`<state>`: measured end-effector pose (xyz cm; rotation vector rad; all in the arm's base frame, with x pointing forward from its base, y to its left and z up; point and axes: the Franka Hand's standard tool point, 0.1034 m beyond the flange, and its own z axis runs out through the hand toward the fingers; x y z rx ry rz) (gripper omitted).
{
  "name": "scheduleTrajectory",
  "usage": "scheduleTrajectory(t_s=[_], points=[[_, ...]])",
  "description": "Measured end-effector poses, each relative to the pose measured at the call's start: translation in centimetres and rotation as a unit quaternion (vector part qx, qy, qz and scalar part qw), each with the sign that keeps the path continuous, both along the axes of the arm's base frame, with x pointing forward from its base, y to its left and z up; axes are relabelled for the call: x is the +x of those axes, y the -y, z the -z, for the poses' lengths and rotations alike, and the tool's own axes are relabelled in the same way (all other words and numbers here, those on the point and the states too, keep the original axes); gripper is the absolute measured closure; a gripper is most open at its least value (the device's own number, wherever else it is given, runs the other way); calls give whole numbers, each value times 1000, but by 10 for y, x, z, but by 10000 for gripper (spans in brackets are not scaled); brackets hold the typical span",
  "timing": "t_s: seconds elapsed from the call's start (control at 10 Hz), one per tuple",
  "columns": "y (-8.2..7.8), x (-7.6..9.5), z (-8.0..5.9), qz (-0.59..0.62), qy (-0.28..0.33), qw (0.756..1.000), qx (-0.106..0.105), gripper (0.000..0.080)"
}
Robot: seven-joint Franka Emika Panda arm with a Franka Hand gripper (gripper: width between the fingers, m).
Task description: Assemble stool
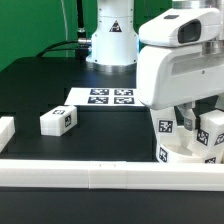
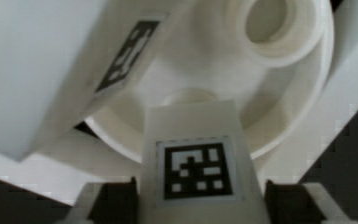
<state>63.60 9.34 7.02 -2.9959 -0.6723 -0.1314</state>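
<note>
You had the stool's round seat (image 2: 247,95) directly under the gripper (image 2: 199,203). One stubby leg (image 2: 197,135) stood on it between the fingers (image 2: 108,205), which were clamped against that leg's sides. You could see black-and-white square marker tags: one on the held leg's face (image 2: 197,168) and another along the seat's edge (image 2: 131,55). A second tagged leg (image 1: 166,124) stood just beside the gripper. A loose leg (image 1: 58,120) lay well away from it, toward the exterior view's left. The arm (image 1: 178,65) hung low with the hand pointing straight down. The marker board (image 1: 108,97) lay beyond the gripper on the black table (image 1: 35,90). A white border rail (image 1: 90,175) edged the table, with a green backdrop (image 1: 30,25) behind.
</note>
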Motion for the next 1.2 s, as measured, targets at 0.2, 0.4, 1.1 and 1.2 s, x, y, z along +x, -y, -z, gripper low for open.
scheduleTrajectory(t_s=[0.2, 0.4, 1.1, 1.2], points=[[0, 1, 0, 56, 5, 998, 7, 456], [2, 1, 0, 128, 10, 992, 14, 456], [17, 9, -1, 351, 17, 936, 33, 456], [15, 8, 0, 363, 14, 931, 37, 456]])
